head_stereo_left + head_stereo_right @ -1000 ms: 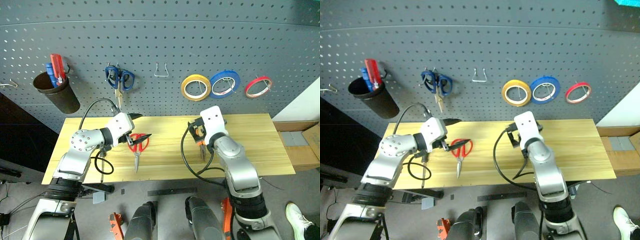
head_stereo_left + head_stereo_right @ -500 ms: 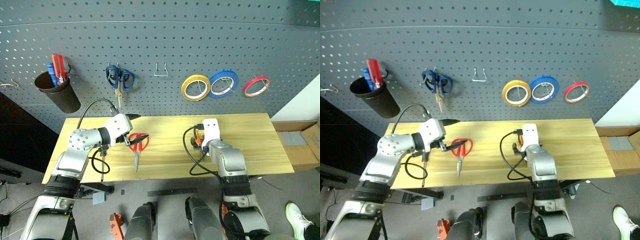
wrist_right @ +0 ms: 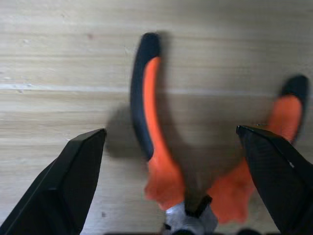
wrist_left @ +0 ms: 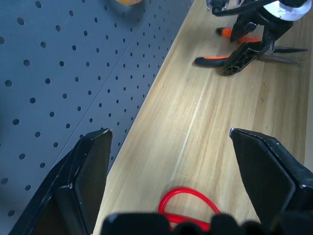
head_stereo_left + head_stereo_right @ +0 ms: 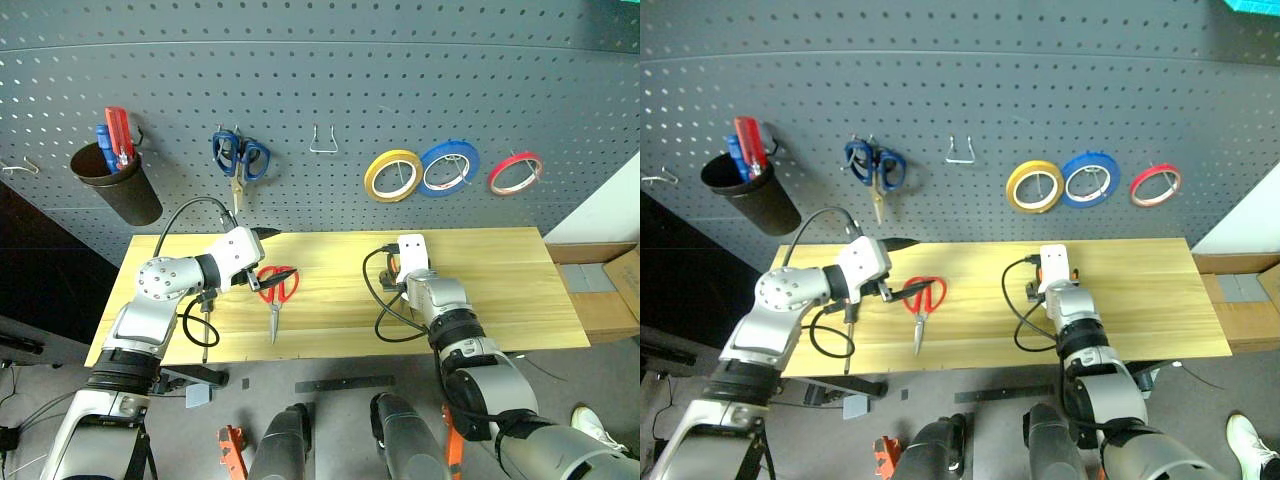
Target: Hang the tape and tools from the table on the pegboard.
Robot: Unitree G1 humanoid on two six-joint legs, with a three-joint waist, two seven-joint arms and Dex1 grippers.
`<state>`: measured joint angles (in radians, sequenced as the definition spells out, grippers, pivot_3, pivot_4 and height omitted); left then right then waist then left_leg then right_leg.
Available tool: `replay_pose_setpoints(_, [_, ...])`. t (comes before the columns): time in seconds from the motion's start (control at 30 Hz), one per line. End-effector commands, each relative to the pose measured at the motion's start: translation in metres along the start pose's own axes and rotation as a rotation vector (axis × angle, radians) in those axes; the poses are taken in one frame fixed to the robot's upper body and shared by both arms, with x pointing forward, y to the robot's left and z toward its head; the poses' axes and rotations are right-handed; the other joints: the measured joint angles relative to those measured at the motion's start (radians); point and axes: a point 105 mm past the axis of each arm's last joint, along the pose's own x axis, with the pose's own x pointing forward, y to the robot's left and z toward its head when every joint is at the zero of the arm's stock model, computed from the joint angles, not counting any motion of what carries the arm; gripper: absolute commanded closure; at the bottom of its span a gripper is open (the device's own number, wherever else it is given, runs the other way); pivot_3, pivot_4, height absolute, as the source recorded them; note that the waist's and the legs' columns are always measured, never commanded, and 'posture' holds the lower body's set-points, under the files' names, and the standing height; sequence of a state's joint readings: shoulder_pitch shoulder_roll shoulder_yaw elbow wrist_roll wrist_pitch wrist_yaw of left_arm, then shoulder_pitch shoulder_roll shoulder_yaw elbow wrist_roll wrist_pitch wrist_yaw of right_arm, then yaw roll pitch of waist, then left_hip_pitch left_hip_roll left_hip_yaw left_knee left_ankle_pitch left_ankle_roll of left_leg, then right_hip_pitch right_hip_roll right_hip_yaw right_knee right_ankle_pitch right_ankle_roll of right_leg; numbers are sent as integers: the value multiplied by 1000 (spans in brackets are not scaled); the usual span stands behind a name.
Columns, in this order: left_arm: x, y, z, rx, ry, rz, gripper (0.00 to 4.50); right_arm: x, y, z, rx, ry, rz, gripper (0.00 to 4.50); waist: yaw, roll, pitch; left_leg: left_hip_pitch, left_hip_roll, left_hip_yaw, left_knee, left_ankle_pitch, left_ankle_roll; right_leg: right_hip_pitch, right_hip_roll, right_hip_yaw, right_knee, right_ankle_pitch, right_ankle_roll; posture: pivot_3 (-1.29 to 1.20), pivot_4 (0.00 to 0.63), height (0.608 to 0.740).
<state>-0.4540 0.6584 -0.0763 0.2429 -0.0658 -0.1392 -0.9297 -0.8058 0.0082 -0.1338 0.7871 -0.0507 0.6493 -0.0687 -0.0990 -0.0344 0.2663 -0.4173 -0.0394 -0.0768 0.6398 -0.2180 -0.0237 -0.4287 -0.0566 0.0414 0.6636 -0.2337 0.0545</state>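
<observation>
The yellow tape (image 5: 390, 175) hangs on the dark grey pegboard (image 5: 420, 70). On the wooden table (image 5: 510, 290) lie the red-handled scissors (image 5: 275, 290), with my left gripper (image 5: 275, 254) open just above their handles (image 4: 188, 203). The orange-and-black pliers (image 3: 149, 127) lie flat, and my right gripper (image 3: 170, 131) is open low over them, its fingers (image 3: 73, 181) on either side of the handles. The left wrist view shows those pliers (image 4: 220, 58) too. A slim screwdriver (image 5: 847, 340) lies near the table's front edge, under my left forearm.
On the board hang a blue ring (image 5: 449, 168), a red ring (image 5: 515, 172), blue-handled scissors (image 5: 238, 158), a bare metal hook (image 5: 322, 140) and a black cup (image 5: 115, 185) with red and blue handles. A cardboard box (image 5: 610, 285) stands beside the table's right end.
My right arm has dropped its elbow and moved the open gripper down and forward onto the pliers. The left gripper and the scissors have stayed in place.
</observation>
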Motion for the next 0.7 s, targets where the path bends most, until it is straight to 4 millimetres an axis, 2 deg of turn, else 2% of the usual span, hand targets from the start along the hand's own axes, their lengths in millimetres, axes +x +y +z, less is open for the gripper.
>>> replay_pose_setpoints(0.03, [-6, 5, 5, 31, -10, 20, 373, -9, 5, 31, -32, -120, 22, 68, 0, 0, 0, 0, 0, 0, 0, 0, 0, 0, 0, 0, 0, 0, 0, -89, 239, 740])
replay_pose_setpoints(0.13, [-7, 5, 3, 29, -7, 23, 373, -19, 8, 39, -71, -171, 40, 68, -1, 0, 0, 0, 0, 0, 0, 0, 0, -1, 0, 0, 1, 0, 0, -92, 241, 740])
replay_pose_setpoints(0.23, [-8, 4, 2, 27, -4, 25, 373, -27, 3, 38, -92, -196, 26, 68, -1, 0, 0, 0, 0, -1, 0, 0, 0, 0, 1, 0, 1, 0, 0, -97, 241, 740])
replay_pose_setpoints(0.43, [-6, 2, 2, 22, -5, 21, 373, -33, -12, 8, 38, -126, -52, 68, 1, 0, 0, 0, 0, 0, 0, 0, 0, 0, 0, 0, 0, 0, 0, -108, 240, 740])
replay_pose_setpoints(0.7, [-5, 3, 1, 25, -5, 15, 373, -37, -12, -6, 88, -78, -117, 68, -2, 0, 0, 0, 1, 0, 1, 0, 0, -1, 1, 0, 1, 0, 0, -117, 239, 740])
